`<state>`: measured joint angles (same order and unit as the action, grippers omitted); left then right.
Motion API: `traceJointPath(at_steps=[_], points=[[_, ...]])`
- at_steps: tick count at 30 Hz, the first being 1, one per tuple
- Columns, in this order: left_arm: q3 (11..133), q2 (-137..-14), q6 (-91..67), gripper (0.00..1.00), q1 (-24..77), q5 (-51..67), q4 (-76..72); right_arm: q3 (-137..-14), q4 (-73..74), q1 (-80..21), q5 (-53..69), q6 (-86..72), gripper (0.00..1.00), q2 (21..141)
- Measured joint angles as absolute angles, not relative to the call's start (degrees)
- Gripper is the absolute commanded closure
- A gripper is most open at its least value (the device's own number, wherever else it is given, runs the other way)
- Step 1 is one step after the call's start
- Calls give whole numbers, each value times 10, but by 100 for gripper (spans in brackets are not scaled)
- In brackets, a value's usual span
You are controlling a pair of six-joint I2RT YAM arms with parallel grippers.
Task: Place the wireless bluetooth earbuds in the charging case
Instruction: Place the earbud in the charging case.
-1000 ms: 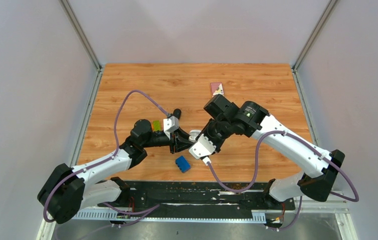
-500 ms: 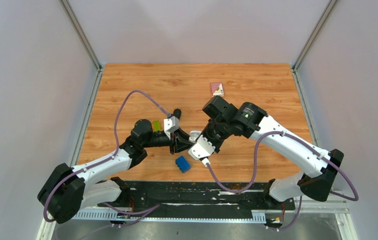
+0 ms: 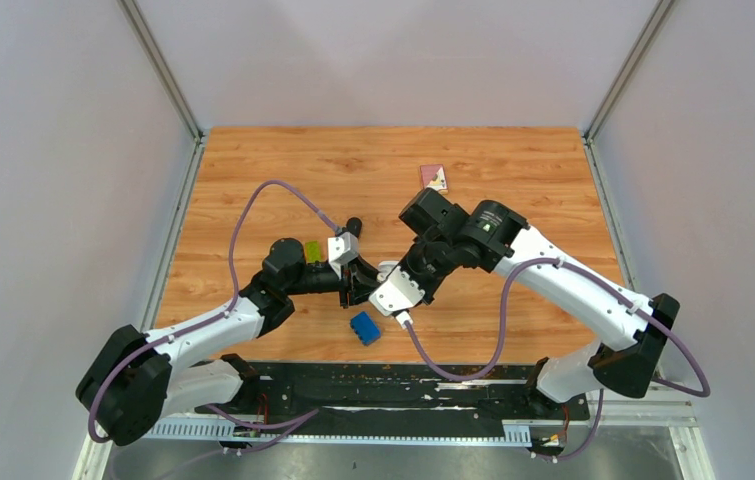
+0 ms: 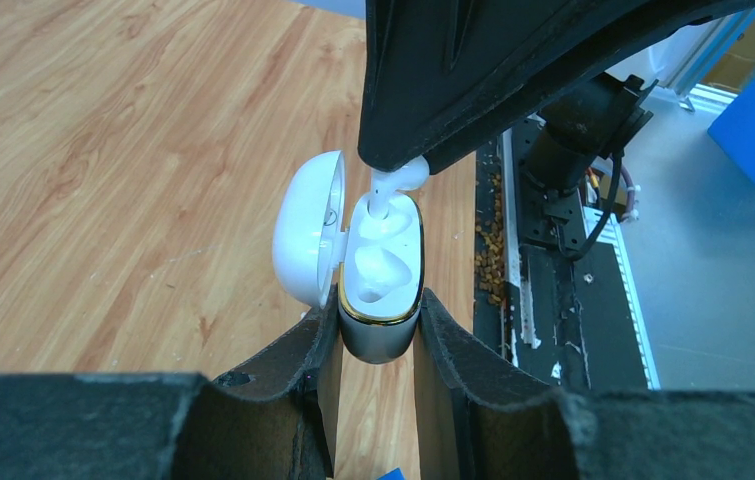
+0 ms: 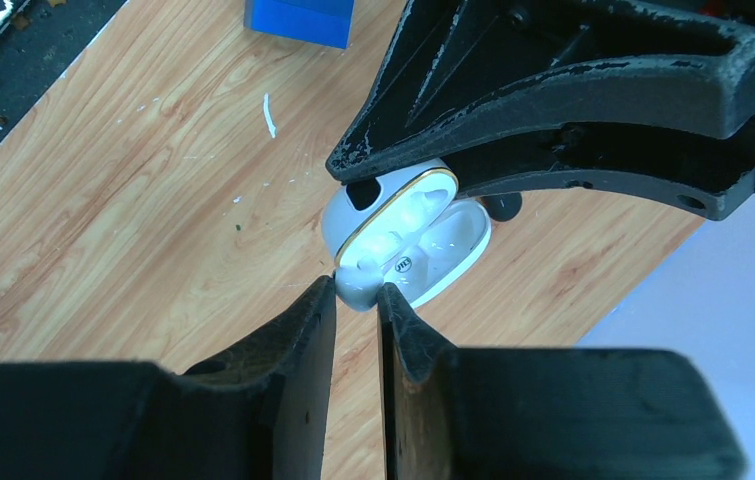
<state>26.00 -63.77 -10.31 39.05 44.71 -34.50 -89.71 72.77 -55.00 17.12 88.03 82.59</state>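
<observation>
At the middle of the wooden surface point(image 3: 253, 170), between the two arms:

- White oval plastic charging case with gold rim point(image 4: 381, 300). Lid swung open to one side. Clamped across its body by the left fingers point(image 4: 318, 345).
- White stemmed plastic earbud point(image 4: 400, 180). Pinched by the right fingers point(image 5: 313, 320), which are nearly together. Stem tip down at the case's far socket; near socket empty. Only the left wrist view shows this.
- Right wrist view adds a thin white scrap point(image 5: 268, 115) lying on the wood.
- Top view adds a small blue box point(image 3: 364, 327) near the front edge and a pink card point(image 3: 434, 177) at the back. The case is mostly hidden there.
</observation>
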Motion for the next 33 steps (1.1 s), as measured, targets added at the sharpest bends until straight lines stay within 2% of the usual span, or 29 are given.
traceJointPath(at_steps=[11,18,33], points=[[260,-638,-103,99,391,447,-345,-926,750,-552,176,853,77,845],[260,-638,-102,99,393,448,-345,-939,763,-557,176,853,70,860],[269,-638,-101,99,394,450,-341,-924,764,-568,139,900,73,860]])
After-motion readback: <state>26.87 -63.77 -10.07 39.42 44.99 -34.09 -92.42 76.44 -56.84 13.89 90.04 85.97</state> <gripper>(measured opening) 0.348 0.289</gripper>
